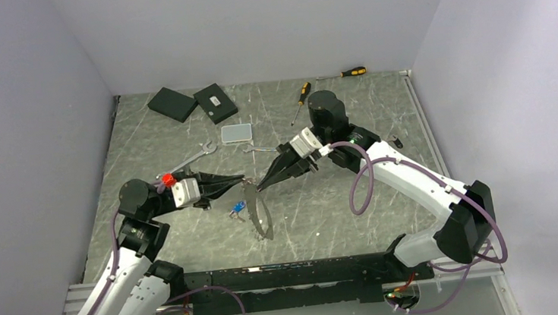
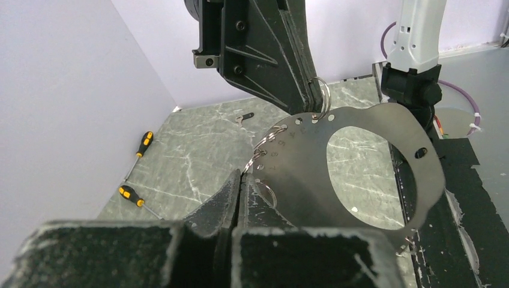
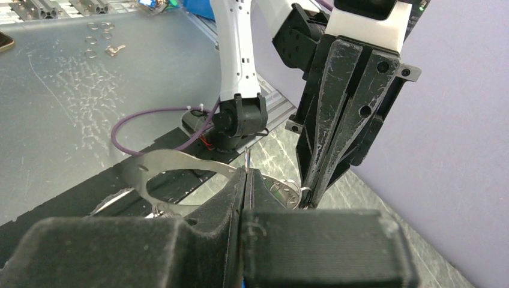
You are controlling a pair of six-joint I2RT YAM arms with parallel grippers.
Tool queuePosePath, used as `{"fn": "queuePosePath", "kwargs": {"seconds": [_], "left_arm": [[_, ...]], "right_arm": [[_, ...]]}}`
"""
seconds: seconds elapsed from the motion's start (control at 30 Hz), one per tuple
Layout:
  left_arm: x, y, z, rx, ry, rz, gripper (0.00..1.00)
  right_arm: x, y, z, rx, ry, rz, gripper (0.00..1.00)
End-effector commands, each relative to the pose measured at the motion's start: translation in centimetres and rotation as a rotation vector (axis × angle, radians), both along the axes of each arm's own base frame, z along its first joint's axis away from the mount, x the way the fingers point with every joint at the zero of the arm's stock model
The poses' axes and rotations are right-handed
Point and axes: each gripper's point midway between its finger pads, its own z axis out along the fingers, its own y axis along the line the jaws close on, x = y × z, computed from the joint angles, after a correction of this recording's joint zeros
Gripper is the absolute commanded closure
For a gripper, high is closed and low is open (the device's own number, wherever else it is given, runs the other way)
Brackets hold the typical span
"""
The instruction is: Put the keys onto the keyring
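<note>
Top external: your left gripper and right gripper meet tip to tip over mid-table, with the keyring hanging edge-on just below them.

Left wrist view: the keyring is a flat silvery plate with one big oval cut-out, small holes along its rim and small split rings threaded through some of them. Your left gripper is fully closed at the plate's rim. The right gripper is clamped shut on the top edge, where a small split ring sits.

Right wrist view is poor: you can't tell whether either pinch is on the plate itself or only on a split ring.

Keys, one blue-headed, lie on the table just left of the keyring, not on it.
</note>
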Motion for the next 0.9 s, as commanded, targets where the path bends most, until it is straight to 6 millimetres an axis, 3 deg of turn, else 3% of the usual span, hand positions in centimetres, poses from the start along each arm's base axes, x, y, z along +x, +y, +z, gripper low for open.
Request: {"fn": "queuePosePath", "kwargs": {"seconds": [0.0, 0.1, 0.27, 0.33, 0.37, 0.5, 0.67, 0.87], "left_arm": [[-0.7, -0.1, 0.4, 0.001, -0.054, -0.031, 1.0], [-0.8, 0.0, 0.4, 0.007, -0.061, -0.029, 1.0], [-1.1, 0.2, 0.4, 0.024, -0.07, -0.022, 1.0], [-1.1, 0.3, 0.4, 0.03, -0.08, -0.017, 1.0], [-1.1, 0.3, 0.4, 0.032, -0.081, -0.01, 1.0], [-1.0, 0.5, 0.0, 0.046, -0.078, 0.004, 1.0], [-0.4, 0.5, -0.8, 0.086, -0.044, 0.019, 1.0], [-0.5, 0.5, -0.9, 0.078, -0.057, 0.023, 1.0]], "right_arm": [[-1.6, -0.9, 2.2, 0.078, -0.063, 0.102, 1.0], [-1.6, -1.0, 2.1, 0.079, -0.069, 0.08, 1.0], [-0.7, -0.8, 0.8, 0.034, -0.071, -0.034, 0.58], [0.1, -0.7, -0.4, -0.013, -0.061, -0.108, 0.34], [0.5, -0.7, -0.9, -0.035, -0.055, -0.146, 0.29], [1.8, -1.0, -1.9, -0.068, -0.043, -0.275, 0.24], [2.3, -1.4, -0.4, -0.002, -0.05, -0.363, 0.23], [2.9, 0.2, -0.6, -0.012, 0.073, -0.44, 0.24]]}}
